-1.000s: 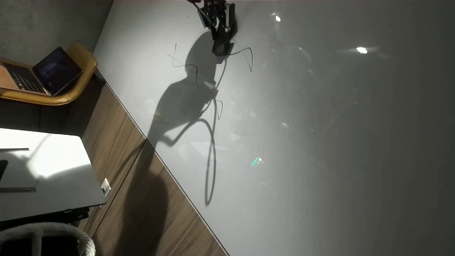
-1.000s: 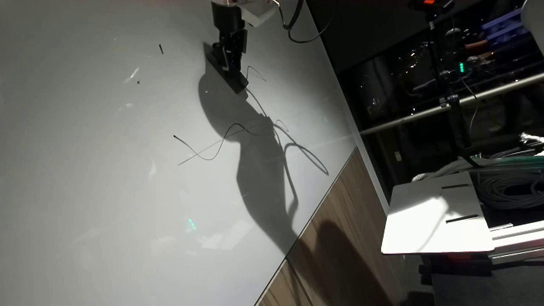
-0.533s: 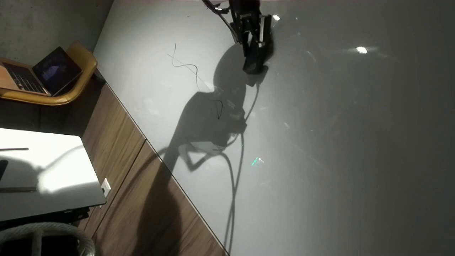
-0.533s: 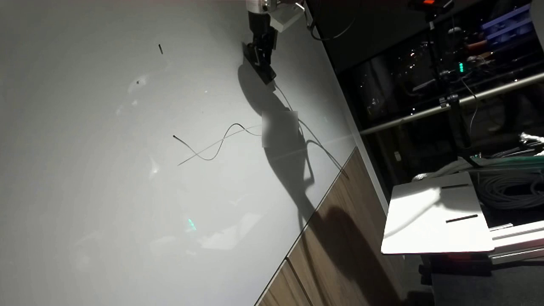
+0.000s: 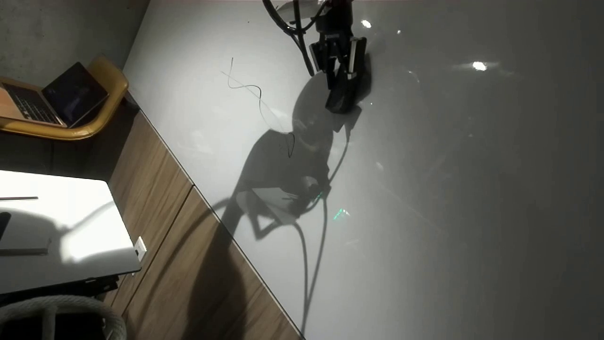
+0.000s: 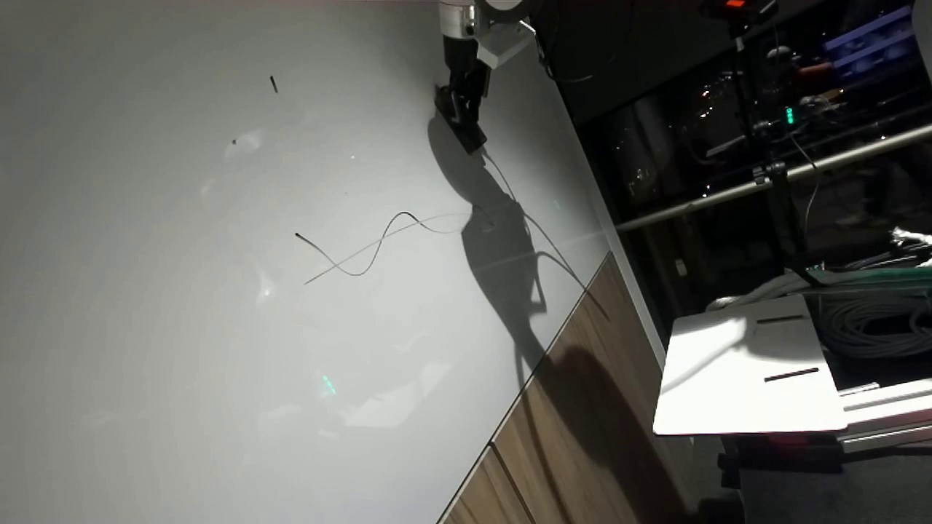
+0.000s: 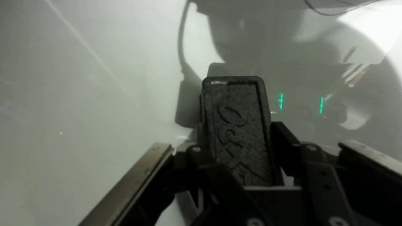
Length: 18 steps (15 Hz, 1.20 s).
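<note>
Black rectangular block with moulded lettering (image 7: 236,125) sits pinched in the two-fingered black claw (image 7: 240,141), which is closed to the block's width. Left to right in an exterior view, the open pinkish laptop (image 5: 66,97) on the curved tan chair (image 5: 113,78) is unmoved, and the thin wavy dark line (image 5: 245,86) keeps its place on the glossy white board (image 5: 448,212). Next, at the board's upper part, block and claw sit slightly lower and farther right than half a second ago; the short curve beside them one second ago no longer shows.
</note>
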Each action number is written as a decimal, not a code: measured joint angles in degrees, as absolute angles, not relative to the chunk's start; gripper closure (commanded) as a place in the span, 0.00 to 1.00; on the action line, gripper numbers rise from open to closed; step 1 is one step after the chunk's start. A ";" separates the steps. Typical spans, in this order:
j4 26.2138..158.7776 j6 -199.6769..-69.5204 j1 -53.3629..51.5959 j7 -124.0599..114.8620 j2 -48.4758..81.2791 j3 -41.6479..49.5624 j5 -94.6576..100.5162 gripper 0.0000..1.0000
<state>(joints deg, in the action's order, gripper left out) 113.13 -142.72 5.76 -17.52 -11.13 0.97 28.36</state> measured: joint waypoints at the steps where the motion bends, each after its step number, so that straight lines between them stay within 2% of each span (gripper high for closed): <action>1: 113.68 -142.65 5.40 -17.99 -11.41 -0.16 28.36 0.72; 8: 110.90 -139.62 0.03 -18.81 -11.82 -9.66 28.42 0.72; 14: 95.29 -128.44 -7.79 -17.16 -2.92 -18.21 30.86 0.72; 18: 85.99 -118.98 -12.37 -14.84 3.85 -18.61 33.77 0.72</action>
<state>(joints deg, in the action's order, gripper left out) 85.99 -118.98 -12.37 -14.84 3.85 -18.61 33.77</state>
